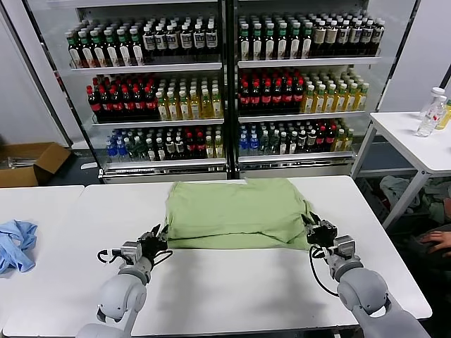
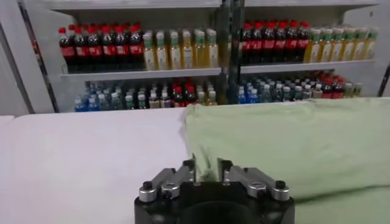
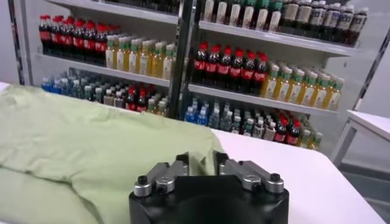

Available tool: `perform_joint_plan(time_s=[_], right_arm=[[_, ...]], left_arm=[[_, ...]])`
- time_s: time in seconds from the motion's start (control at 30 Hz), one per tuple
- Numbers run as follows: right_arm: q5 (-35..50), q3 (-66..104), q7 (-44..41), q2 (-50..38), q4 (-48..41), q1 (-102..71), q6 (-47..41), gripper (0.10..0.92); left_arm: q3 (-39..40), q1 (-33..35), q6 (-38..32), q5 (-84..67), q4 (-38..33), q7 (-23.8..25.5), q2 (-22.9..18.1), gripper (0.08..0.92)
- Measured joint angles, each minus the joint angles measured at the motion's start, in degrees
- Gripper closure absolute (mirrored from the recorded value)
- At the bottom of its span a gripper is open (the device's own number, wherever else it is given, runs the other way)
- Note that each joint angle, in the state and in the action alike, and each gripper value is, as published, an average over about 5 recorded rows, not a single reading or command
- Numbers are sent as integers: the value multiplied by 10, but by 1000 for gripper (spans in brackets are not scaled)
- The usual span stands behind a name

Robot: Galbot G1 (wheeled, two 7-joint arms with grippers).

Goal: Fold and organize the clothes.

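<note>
Left gripper [image 1: 156, 238] is raised a little above the worktop [image 1: 232, 289] at the near left corner of the folded shirt [image 1: 236, 211]; right gripper [image 1: 318, 232] sits at the near right corner. Whether either set of jaws is parted or pinching cloth cannot be told: in both wrist views the fingertips are at the fabric's edge, with the contact itself hidden.

Item inspected: the shirt, pale green, lies folded into a rough rectangle at the middle of the white worktop, plain side up, several layers deep along the near edge. Collar, buttons and any printed patch are not visible.

Handling assessment: judged light, soft and limp. It will sag and lose its shape if lifted from one point, and the layers may slide apart. Not fragile. The worktop looks smooth, so the bundle may skid when pushed.

Recommended hold: both near corners together, pinching all layers at the folded edge, one gripper each side.

Other items: a drinks cooler [image 1: 225, 84] stands behind, and a blue cloth [image 1: 15, 243] lies on the adjoining table, well apart.
</note>
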Motion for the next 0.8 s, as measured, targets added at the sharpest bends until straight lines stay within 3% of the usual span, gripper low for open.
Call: perform_joint_plan(time_s=[0.27, 0.33, 0.4, 0.5, 0.8], right_arm=[[13, 18, 11, 10, -6, -25, -33, 288], [20, 18, 12, 11, -9, -26, -42, 265], [28, 15, 11, 10, -12, -26, -49, 293], [39, 12, 10, 8, -15, -28, -56, 378], [68, 10, -4, -3, -19, -32, -57, 638]], left_arm=[[3, 15, 3, 9, 4, -6, -4, 402], [5, 15, 7, 9, 9, -7, -5, 347], [8, 13, 11, 8, 14, -8, -6, 323], [11, 13, 18, 6, 18, -9, -5, 376], [9, 12, 33, -22, 26, -3, 0, 644]])
